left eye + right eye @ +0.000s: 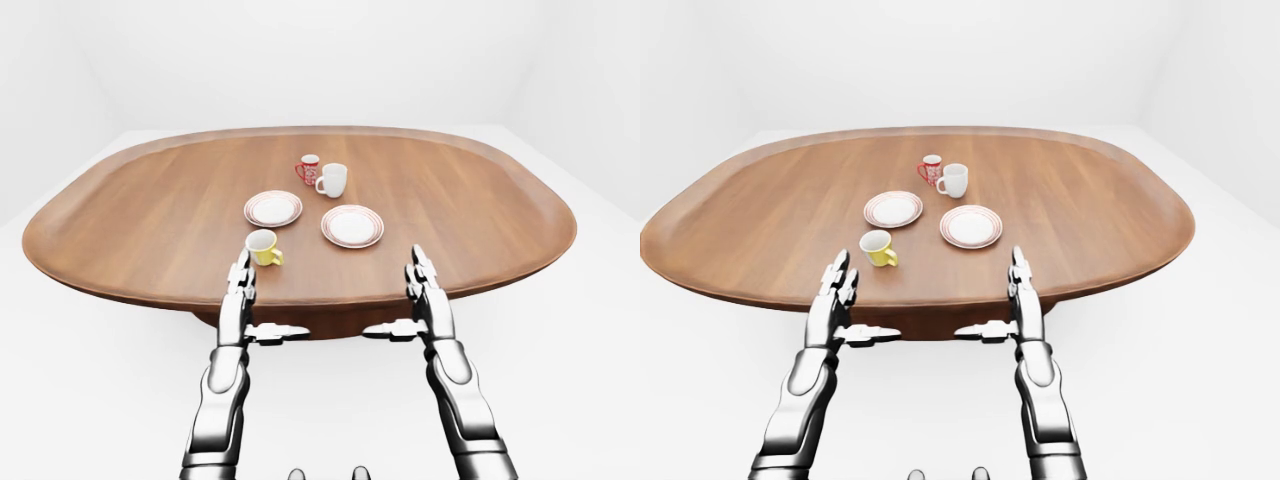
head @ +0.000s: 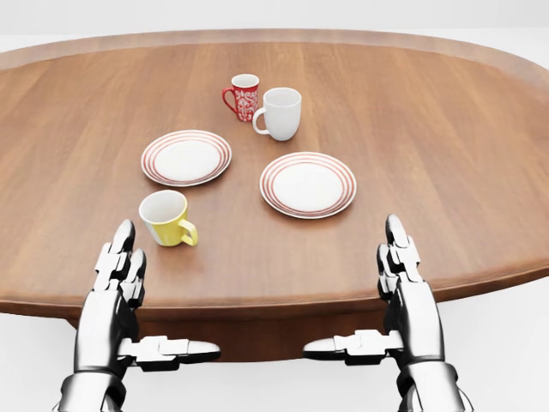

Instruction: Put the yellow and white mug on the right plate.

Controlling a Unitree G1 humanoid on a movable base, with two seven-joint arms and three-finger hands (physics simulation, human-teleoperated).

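Yellow and white mug [image 2: 166, 218]: a small ceramic cup, yellow outside and white inside, upright on the brown oval wooden table [image 2: 446, 129]. In the head view it sits at about 8 o'clock from the right plate, handle toward 4 o'clock. Nothing shows inside it.
Right plate [image 2: 308, 184]: a round white plate with red rim rings, flat on the table, nothing on it; this is my target.
Left plate [image 2: 186, 158]: a matching red-ringed white plate at 12 o'clock from the mug, also bare.
Other cups: a plain white ceramic mug [image 2: 280, 112] and a red patterned mug [image 2: 244, 96] stand close together at 12 o'clock from the plates; what they hold cannot be seen.
My left hand [image 2: 120, 287]: fingers extended, thumb out sideways, gripping nothing; it hovers at the table's near edge, just beside the mug at its 7 o'clock.
My right hand [image 2: 403, 283]: likewise spread and empty, at 5 o'clock from the right plate.
Progress: I judge nothing done yet.
Remaining: grasp, lift, carry toward 2 o'clock, set down on the right plate.
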